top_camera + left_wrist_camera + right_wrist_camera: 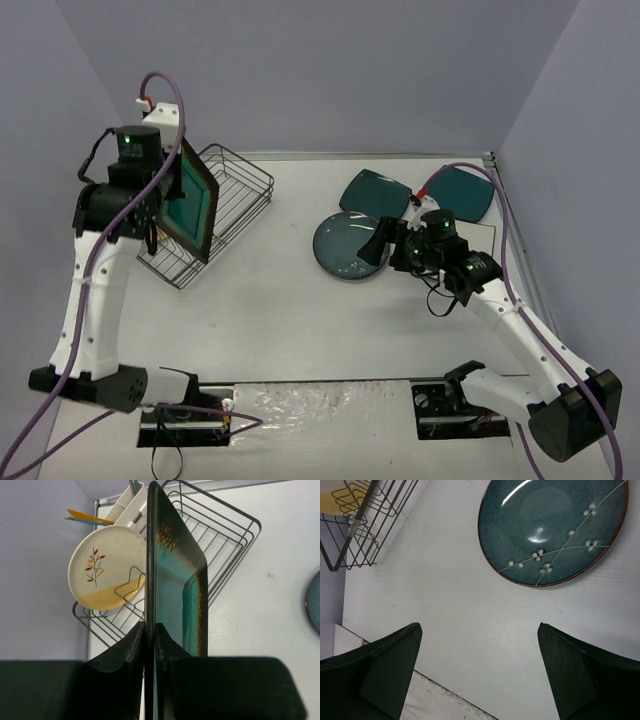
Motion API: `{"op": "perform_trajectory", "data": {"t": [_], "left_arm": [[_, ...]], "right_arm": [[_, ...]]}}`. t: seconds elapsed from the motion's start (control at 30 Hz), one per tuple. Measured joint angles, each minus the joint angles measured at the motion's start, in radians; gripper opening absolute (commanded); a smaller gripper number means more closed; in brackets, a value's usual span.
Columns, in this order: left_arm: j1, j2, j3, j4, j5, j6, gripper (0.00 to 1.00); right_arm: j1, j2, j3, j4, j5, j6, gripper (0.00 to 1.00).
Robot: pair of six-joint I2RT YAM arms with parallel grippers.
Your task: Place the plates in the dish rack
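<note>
My left gripper [165, 210] [150, 630] is shut on the rim of the brown-rimmed teal square plate [195, 205] [175, 580] and holds it on edge above the black wire dish rack [235, 190] [225, 545]. The cream-and-tan twig plate [105, 567] stands in the rack. My right gripper [388, 245] [480, 627] is open and empty, just off the right edge of the round grey-blue plate [345, 245] [552, 530], which lies flat on the table. Two dark teal rounded square plates [375, 190] [462, 190] lie behind it. The white square plate is partly hidden by my right gripper.
A white cutlery caddy [127, 507] with orange and teal utensils [82, 516] sits at the rack's far corner. Grey walls close in the table on the left, back and right. The rack's corner shows in the right wrist view [360, 520].
</note>
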State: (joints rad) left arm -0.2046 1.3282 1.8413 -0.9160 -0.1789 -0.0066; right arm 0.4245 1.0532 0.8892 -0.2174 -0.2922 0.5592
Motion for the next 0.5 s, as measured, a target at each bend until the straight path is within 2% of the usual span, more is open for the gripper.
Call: {"op": "perform_trajectory", "data": {"t": [0.27, 0.4, 0.5], "left_arm": [[0.220, 0.326, 0.410, -0.084, 0.267, 0.226, 0.00], [0.286, 0.374, 0.443, -0.071, 0.294, 0.336, 0.00], [0.304, 0.381, 0.395, -0.064, 0.289, 0.410, 0.00]], "right_arm": [[-0.012, 0.026, 0.002, -0.004, -0.009, -0.042, 0.98], [-0.016, 0.043, 0.003, -0.004, -0.015, -0.066, 0.98], [-0.024, 0.081, 0.008, -0.004, -0.020, -0.088, 0.98]]}}
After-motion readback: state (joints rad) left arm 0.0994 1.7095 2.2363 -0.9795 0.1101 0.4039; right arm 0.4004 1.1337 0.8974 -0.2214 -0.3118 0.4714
